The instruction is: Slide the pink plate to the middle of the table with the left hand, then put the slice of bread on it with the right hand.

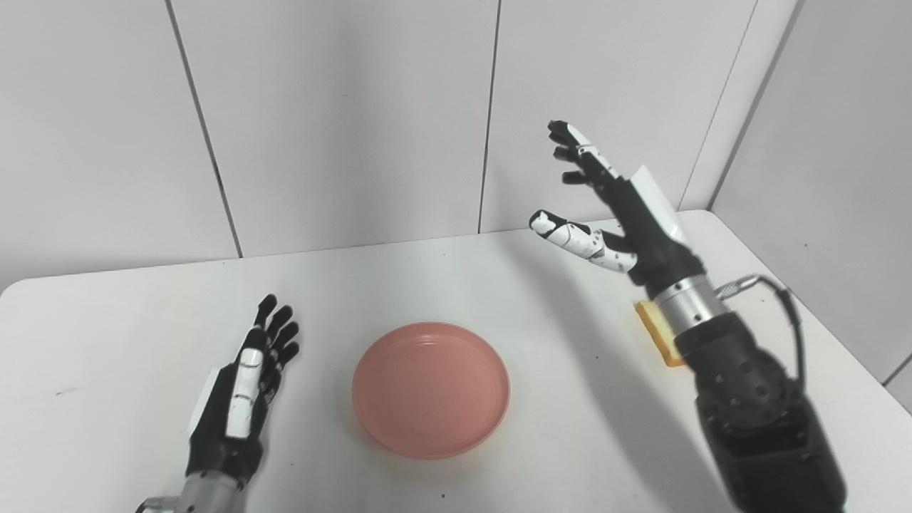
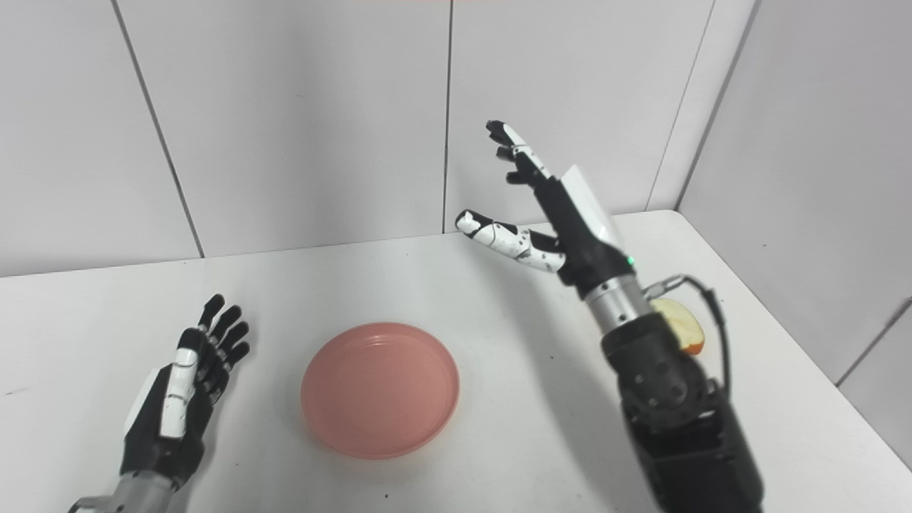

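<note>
Pink plate (image 1: pixel 430 388) sits mid-table, empty; step 1 looks done. Bread slice (image 2: pixel 682 325) lies on table, half hidden behind right wrist. Right hand (image 1: pixel 618 211) raised, fingers spread, holding nothing; left hand (image 1: pixel 246 388) open, beside plate, apart. Next: right hand must lower onto bread and grasp.

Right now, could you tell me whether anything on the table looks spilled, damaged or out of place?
Nothing stands out: the round pink plate sits upright and empty mid-table, and the bread slice lies flat behind the right arm.

White table (image 1: pixel 107 342) against grey panelled wall (image 1: pixel 342 121)
</note>
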